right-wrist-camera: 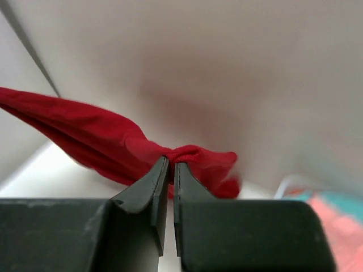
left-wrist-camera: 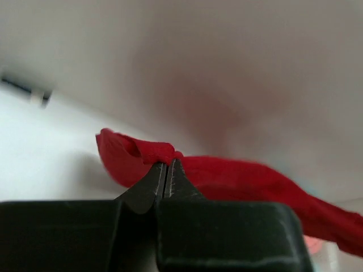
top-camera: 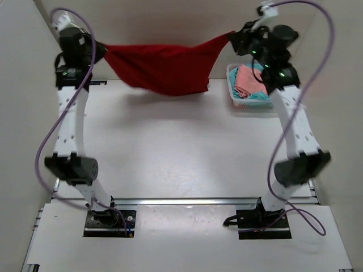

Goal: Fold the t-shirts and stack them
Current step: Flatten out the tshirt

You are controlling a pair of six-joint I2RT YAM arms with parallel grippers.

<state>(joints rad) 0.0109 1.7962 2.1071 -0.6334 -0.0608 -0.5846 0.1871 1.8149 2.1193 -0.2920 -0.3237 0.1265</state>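
- One dark red t-shirt (top-camera: 164, 68) hangs stretched in the air over the far edge of the table (top-camera: 170, 147), sagging in the middle.
- Left gripper (left-wrist-camera: 168, 165) is clenched on its left end, right gripper (right-wrist-camera: 171, 163) on its right end.
- Salmon pink t-shirt (top-camera: 247, 80) and teal t-shirt (top-camera: 258, 95) lie crumpled in the white basket (top-camera: 232, 86) at the far right, beside the right arm (top-camera: 295, 124).

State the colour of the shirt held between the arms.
The shirt is dark red; top external view.
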